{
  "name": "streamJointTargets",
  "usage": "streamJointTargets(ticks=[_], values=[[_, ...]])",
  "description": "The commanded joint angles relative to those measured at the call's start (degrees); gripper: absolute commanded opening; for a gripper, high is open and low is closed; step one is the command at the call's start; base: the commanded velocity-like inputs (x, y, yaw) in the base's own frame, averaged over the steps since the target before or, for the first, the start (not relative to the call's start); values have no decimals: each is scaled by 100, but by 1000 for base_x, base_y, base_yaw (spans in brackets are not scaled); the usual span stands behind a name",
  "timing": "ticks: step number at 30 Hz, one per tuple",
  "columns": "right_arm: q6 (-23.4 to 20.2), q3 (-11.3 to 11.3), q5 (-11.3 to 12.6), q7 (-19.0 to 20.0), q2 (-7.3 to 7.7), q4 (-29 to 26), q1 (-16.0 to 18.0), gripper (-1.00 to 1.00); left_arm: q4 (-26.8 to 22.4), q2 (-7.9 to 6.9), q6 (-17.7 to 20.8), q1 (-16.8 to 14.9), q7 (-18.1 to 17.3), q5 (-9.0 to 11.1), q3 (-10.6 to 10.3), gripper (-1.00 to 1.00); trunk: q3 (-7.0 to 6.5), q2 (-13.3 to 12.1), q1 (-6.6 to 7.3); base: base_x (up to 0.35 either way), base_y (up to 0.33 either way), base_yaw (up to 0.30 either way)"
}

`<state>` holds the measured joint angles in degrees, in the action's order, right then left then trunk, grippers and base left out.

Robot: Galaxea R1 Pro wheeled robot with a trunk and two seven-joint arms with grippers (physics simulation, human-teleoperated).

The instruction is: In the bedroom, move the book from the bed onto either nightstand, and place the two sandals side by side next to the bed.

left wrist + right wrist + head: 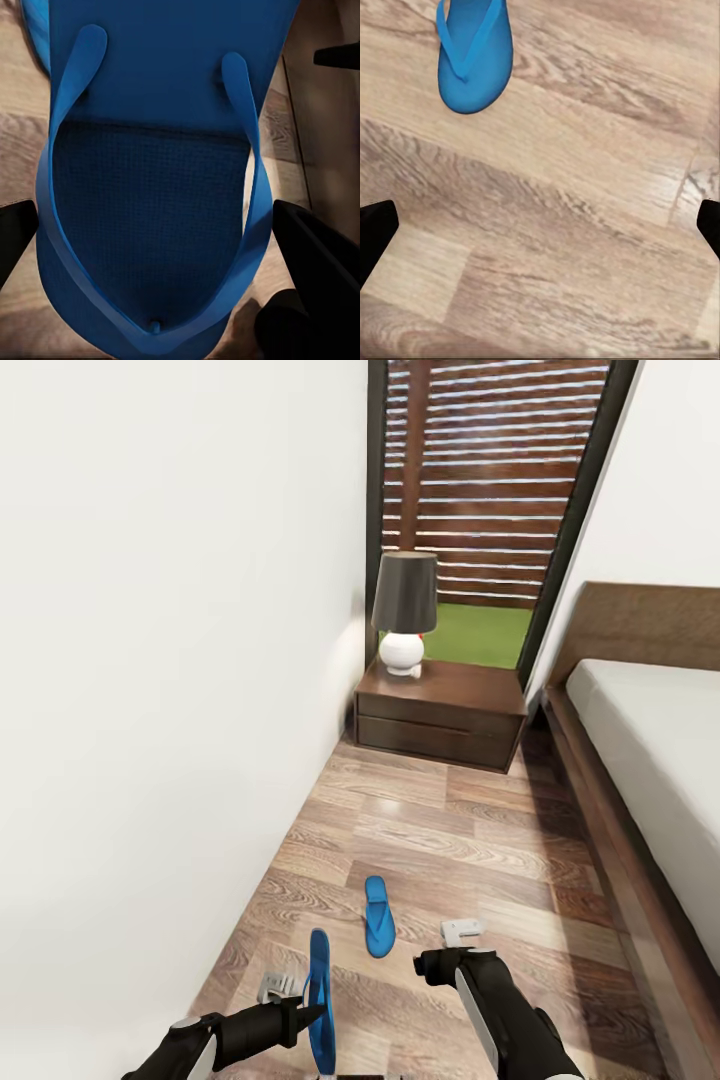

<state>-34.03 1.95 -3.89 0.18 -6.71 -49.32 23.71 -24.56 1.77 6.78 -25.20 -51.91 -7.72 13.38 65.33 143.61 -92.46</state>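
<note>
While left end effector (312, 1012) clamps one sandal (319, 1000), other sandal (474, 54) lies flat ahead and to the left of right end effector (452, 948), spread empty.

Bedroom: bed (650, 760), nightstand (440, 715), lamp (404, 610).

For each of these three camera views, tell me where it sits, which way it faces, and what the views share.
Head view: on the robot's head, facing forward and down at the floor, nightstand and bed; both arms show.
Left wrist view: near the left tool, facing the held sandal; dark fingers at the edges.
Right wrist view: near the right tool, facing down at the floor and the other sandal; dark fingertips at the edges.
Shared: head and right wrist views both show the sandal lying on the floor.
</note>
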Motion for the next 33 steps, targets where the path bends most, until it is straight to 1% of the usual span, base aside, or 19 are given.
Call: streamJointTargets(ticks=[1,24,27,29,30,31,33], values=[[-33,7,-41,1,1,-8,2,100,-13,7,60,-2,-38,-37,51,-100,28,4,-1,0,0,0],[-33,7,-41,-1,2,-9,2,100,-9,7,60,-2,-38,-35,51,-100,537,35,-60,0,0,0],[-33,8,-41,-1,-1,-8,2,100,-22,-9,69,-2,-64,-13,82,-100,604,39,-68,0,0,0],[-34,8,-37,1,-1,-8,2,100,-71,-32,79,-2,-85,39,111,-100,648,41,-73,0,0,0],[-37,8,-35,0,-1,-8,2,100,-166,-59,92,-2,-97,108,127,-100,670,43,-76,0,0,0],[-37,7,-34,0,-1,-8,2,100,-322,-83,104,-2,-104,211,138,-100,692,44,-78,0,0,0],[-36,9,-22,2,-1,-8,2,100,-688,-110,170,-2,-110,507,149,-100,692,44,-78,0,0,0]])
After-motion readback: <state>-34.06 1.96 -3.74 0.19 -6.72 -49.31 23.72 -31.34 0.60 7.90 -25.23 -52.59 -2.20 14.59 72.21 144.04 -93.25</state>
